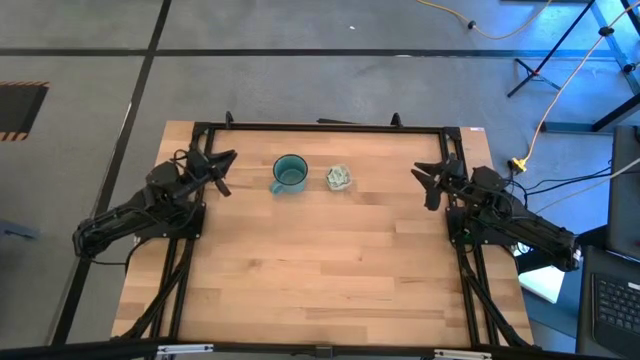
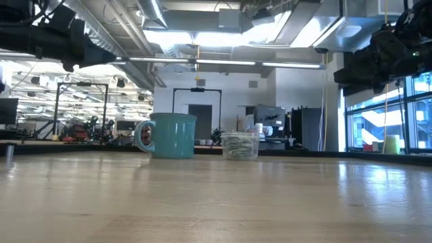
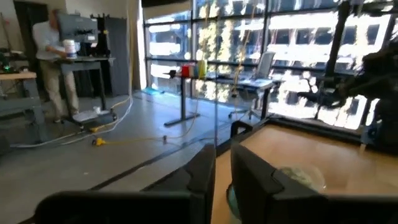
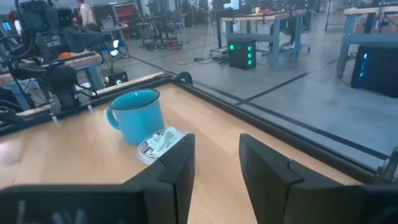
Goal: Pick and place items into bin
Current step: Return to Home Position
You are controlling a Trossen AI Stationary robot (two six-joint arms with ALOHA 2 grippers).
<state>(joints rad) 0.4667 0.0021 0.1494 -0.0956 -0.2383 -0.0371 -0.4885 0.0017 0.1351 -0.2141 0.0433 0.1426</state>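
Observation:
The bin, a small clear cup (image 1: 339, 178), stands upright on the wooden table toward its far edge, just right of a teal mug (image 1: 289, 173). Pale green and silvery packets (image 4: 163, 140) fill the bin; in the low view they show through its wall (image 2: 239, 145). My left gripper (image 1: 226, 172) hovers above the table left of the mug, pointing level toward it, nearly shut and empty (image 3: 222, 177). My right gripper (image 1: 424, 183) hovers right of the bin, pointing level toward it, open and empty (image 4: 216, 168).
The teal mug (image 2: 167, 135) stands upright with its handle to the left. A black frame rail (image 1: 320, 127) runs along the table's far edge and down both sides. The wide wooden surface (image 1: 320, 270) lies nearer the front. A person (image 3: 53, 56) stands at a desk beyond the table.

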